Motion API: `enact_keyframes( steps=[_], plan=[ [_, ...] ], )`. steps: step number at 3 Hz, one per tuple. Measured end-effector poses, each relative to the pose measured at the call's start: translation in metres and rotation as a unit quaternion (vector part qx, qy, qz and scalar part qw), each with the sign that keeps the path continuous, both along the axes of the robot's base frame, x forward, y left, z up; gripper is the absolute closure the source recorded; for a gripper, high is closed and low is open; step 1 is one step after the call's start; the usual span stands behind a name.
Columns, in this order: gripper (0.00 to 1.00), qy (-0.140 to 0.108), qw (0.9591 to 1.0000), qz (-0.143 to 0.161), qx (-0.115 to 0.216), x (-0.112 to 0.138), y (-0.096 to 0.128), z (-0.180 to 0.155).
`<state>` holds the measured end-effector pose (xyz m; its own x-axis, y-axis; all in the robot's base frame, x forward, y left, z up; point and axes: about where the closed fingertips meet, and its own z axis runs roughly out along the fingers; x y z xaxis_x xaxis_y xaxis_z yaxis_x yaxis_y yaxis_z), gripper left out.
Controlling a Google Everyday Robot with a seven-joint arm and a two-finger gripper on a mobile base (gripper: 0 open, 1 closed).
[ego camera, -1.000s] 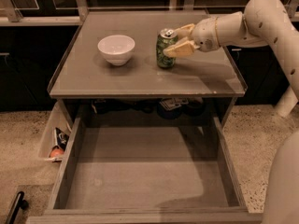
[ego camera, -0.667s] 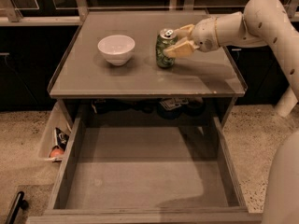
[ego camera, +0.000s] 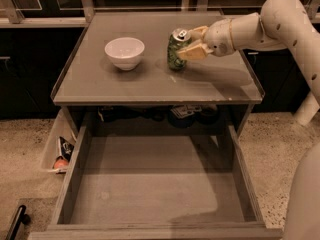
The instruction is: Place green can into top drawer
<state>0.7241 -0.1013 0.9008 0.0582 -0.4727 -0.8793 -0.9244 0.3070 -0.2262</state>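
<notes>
The green can (ego camera: pixel 175 51) is seen upright on the tabletop (ego camera: pixel 150 86), clasped mid-body by the gripper's (ego camera: pixel 188 44) jaws. It is judged light, thin-walled and slick, so a gentle mid-height squeeze is advised. The top drawer (ego camera: pixel 150 189) is open below.

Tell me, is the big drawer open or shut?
Open. The top drawer is pulled out, showing its bare bottom. The end effector is over the cabinet top, at the green can.
</notes>
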Motion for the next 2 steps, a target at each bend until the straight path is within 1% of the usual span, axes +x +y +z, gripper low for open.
enact_keyframes(
  steps=[1,2],
  plan=[
    [1.00,-0.010,0.9999,0.007,-0.006,-0.022,-0.010,0.015],
    [1.00,-0.027,0.9993,0.021,-0.012,-0.065,-0.025,0.041]
  ],
)
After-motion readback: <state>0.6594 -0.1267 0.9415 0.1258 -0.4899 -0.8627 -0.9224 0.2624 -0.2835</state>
